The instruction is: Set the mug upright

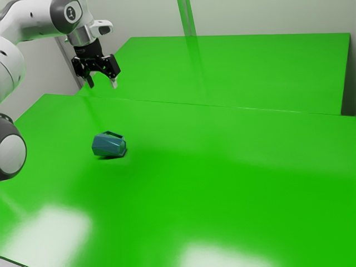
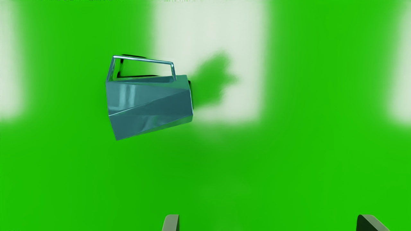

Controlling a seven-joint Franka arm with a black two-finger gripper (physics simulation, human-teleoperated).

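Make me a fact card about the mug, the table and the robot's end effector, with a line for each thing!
Mug: blue-green, lying on its side on the table
Handle: an angular loop, on the mug's side
Table: bright green, shiny, with pale patches
End effector: open, raised above the table, holding nothing
Job: mug not upright yet

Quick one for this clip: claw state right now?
Claw: open and holding nothing, up above the table; the mug lies on its side there, ungripped.
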